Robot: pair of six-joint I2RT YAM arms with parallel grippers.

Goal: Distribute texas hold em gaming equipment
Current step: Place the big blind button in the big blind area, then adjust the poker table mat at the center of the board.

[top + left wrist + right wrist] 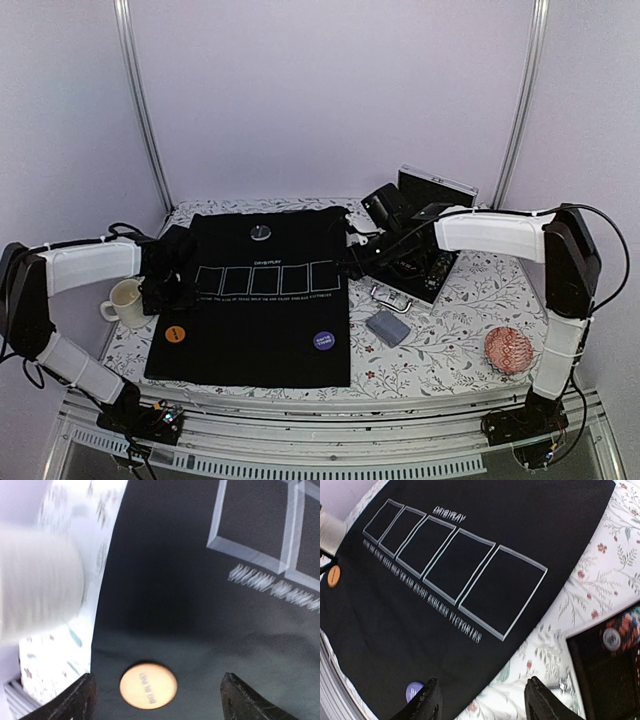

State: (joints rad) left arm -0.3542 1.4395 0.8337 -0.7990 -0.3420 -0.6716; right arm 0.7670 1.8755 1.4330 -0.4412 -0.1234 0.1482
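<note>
- Orange disc (148,685): lies flat on the mat (250,330), toward the near-left corner of the tabletop (450,325). The left fingers (75,702) are spread to either side of it and hold nothing. Whether their tips touch the mat cannot be told.
- Purple disc (323,341): flat on the mat by the near edge. Silver disc (260,232): on the mat's far end. All three buttons are judged placed.
- Cards (387,328): one deck, off the mat, just right of it. The five outlined boxes are bare.
- Chips (620,632): stacked in the open case (430,265), toward the far-right corner.
- Right fingers (427,702): spread and empty, above the mat's right border, near the case.
- Judgement: cards and chips are outstanding, and the right arm is better placed for both. Close squarely across the deck and low, or only the top cards may lift.
- The left fingers should rise straight up. A sideways move could drag the orange disc or strike the mug (125,302) at the left edge.
</note>
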